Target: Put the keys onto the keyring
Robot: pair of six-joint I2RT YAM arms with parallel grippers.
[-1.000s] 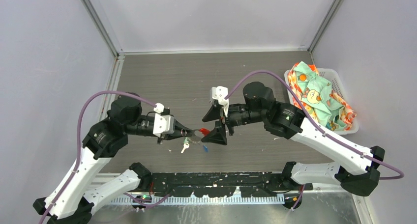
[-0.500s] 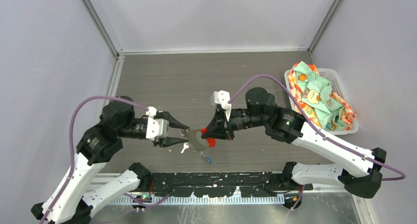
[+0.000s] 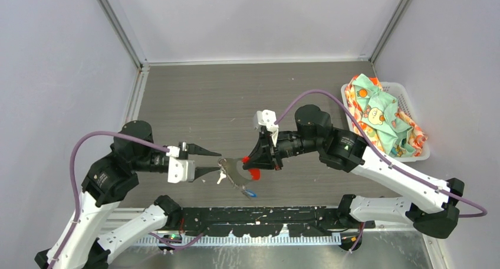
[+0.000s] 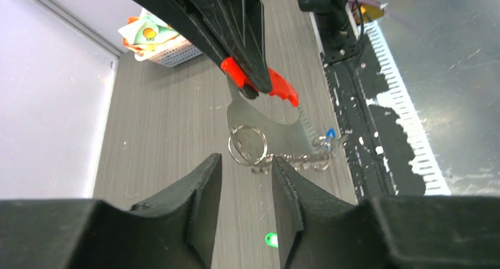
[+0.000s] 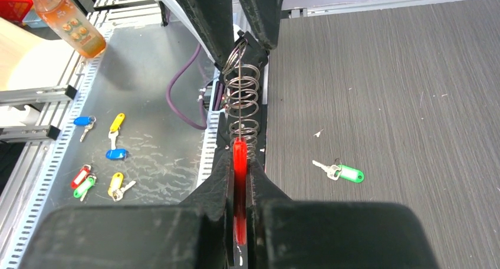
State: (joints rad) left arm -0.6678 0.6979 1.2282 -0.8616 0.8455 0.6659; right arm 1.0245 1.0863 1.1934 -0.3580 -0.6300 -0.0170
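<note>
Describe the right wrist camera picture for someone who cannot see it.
The right gripper pinches the red end of the keyring, whose silver rings stretch away from the camera. A green-tagged key lies on the grey table to the right.

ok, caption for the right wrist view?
Right gripper clamps the keyring by its red tab, rings toward the open left gripper; green key loose on the table.

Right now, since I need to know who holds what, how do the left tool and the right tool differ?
The left tool is open; the right tool is shut. The left tool holds nothing, with the metal ring just ahead of it; the right tool clamps the keyring by its red end. Both face the keyring from opposite sides.
</note>
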